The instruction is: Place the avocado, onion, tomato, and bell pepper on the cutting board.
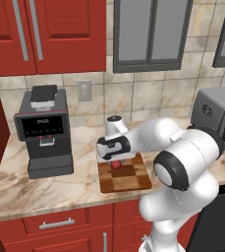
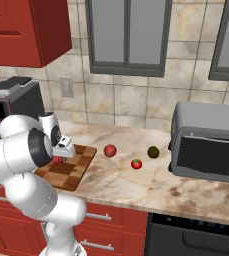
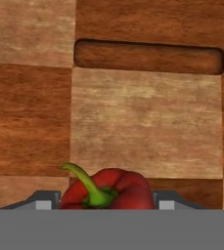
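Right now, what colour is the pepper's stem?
Green, on the red bell pepper; clearest in the hand view.

The bell pepper (image 3: 107, 189) sits over the cutting board (image 2: 76, 170), between the gripper's fingers. Right of the cutting board lie the onion (image 2: 110, 150), tomato (image 2: 136, 163) and avocado (image 2: 153, 152).

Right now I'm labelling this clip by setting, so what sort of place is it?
A simulated home kitchen: a marble counter with red cabinets, a coffee machine, a toaster oven and a cutting board.
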Robot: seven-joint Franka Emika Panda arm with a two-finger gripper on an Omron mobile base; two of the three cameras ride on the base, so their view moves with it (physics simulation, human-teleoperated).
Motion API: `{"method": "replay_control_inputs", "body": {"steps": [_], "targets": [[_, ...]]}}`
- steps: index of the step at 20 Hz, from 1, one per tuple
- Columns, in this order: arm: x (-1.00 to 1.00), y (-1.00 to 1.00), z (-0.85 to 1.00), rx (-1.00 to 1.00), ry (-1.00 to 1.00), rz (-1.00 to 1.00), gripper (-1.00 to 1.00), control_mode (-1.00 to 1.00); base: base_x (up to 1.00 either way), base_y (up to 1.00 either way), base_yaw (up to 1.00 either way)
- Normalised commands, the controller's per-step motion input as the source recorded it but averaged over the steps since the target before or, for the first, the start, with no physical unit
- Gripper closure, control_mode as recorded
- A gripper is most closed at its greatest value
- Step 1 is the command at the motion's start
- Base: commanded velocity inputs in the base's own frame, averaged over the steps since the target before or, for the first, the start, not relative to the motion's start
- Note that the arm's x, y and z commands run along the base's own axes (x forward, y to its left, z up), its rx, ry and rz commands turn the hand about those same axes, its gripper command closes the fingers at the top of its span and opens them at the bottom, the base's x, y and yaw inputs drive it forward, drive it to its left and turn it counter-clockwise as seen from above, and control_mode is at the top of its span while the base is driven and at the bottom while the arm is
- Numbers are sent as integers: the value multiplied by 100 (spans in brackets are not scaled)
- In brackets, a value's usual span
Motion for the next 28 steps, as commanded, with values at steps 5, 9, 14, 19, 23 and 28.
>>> {"method": "replay_control_inputs", "body": {"steps": [5, 9, 14, 19, 23, 28], "targets": [[0, 2, -37, 1, 0, 0, 100, -100, 0, 0, 0], [-3, 2, -32, 2, 0, 0, -100, -100, 0, 0, 0], [-15, -2, 0, 3, -3, 0, -100, -100, 0, 0, 0], [-6, -2, 0, 1, -7, 0, -100, -100, 0, 0, 0], [0, 0, 4, 0, -7, 0, -100, -100, 0, 0, 0], [0, 0, 28, 1, -10, 1, -100, -100, 0, 0, 0]]}}
